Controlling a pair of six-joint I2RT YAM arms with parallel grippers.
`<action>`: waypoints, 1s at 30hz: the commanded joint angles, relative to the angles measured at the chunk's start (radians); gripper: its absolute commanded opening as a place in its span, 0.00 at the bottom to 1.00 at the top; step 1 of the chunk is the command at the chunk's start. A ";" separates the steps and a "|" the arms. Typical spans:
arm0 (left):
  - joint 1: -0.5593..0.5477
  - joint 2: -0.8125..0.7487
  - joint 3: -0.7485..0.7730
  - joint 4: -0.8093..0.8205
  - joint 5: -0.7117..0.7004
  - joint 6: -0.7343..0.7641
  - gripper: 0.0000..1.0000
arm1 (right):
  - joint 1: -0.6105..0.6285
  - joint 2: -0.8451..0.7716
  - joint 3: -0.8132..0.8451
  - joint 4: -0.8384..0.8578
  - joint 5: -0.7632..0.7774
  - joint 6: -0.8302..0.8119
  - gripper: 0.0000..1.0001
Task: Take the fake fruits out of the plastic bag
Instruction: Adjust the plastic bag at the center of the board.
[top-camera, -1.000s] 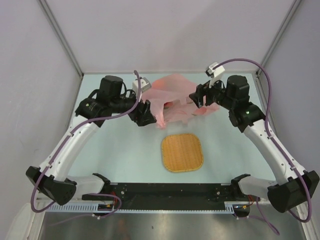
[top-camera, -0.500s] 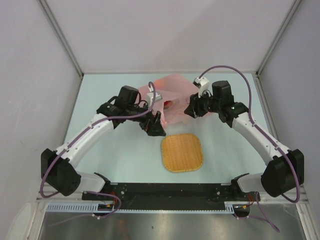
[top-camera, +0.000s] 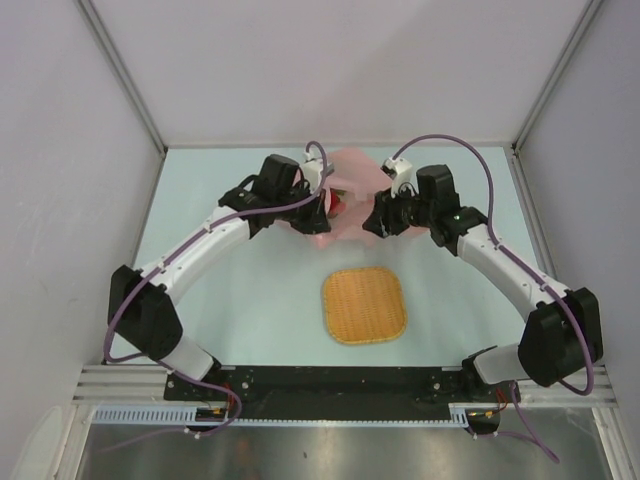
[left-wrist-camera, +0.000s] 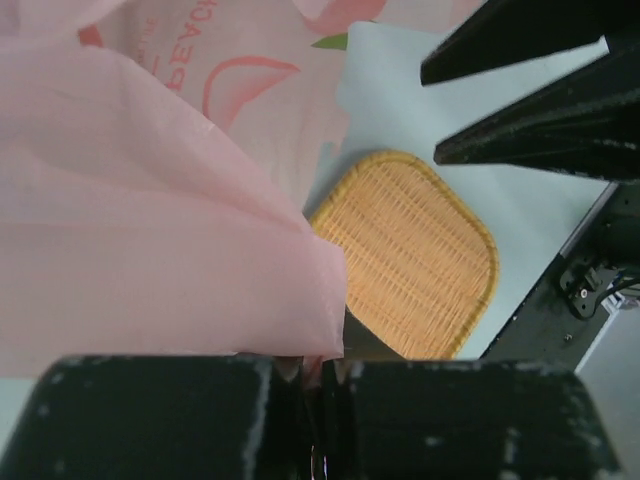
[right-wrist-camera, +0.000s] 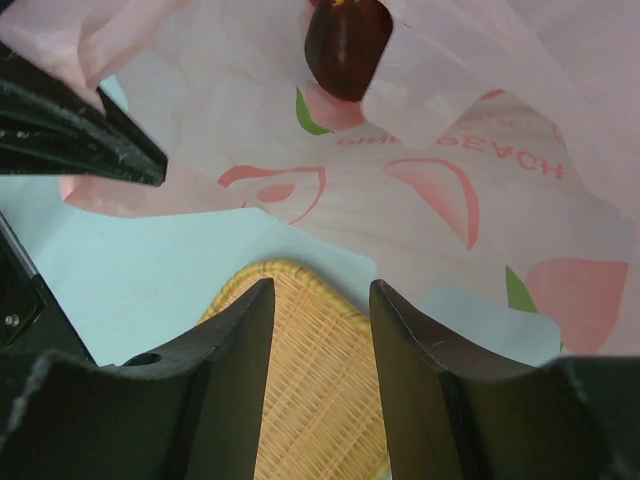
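We see left gripper (left-wrist-camera: 312, 372) pinching pink translucent crinkly plastic bag (right-wrist-camera: 440, 190); right gripper (right-wrist-camera: 320, 290) jaws apart, empty. Bag fold partly covers dark red glossy fruit (right-wrist-camera: 347, 38); woven orange-tan square mat (top-camera: 364, 305) at bag's 6 o'clock.

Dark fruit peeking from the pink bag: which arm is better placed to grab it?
Right, probably: the right end effector is open, empty, facing the dark fruit. The left end effector is shut on the plastic bag.
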 joint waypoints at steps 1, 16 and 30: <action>-0.001 -0.158 -0.075 -0.022 0.080 0.049 0.00 | 0.037 0.014 0.005 0.110 0.040 -0.012 0.47; 0.104 -0.424 -0.289 -0.114 0.093 0.214 0.03 | 0.300 0.266 0.097 0.163 0.081 -0.120 0.35; 0.187 -0.423 -0.343 -0.048 0.152 0.120 0.00 | 0.246 0.259 0.129 0.167 -0.048 -0.216 0.24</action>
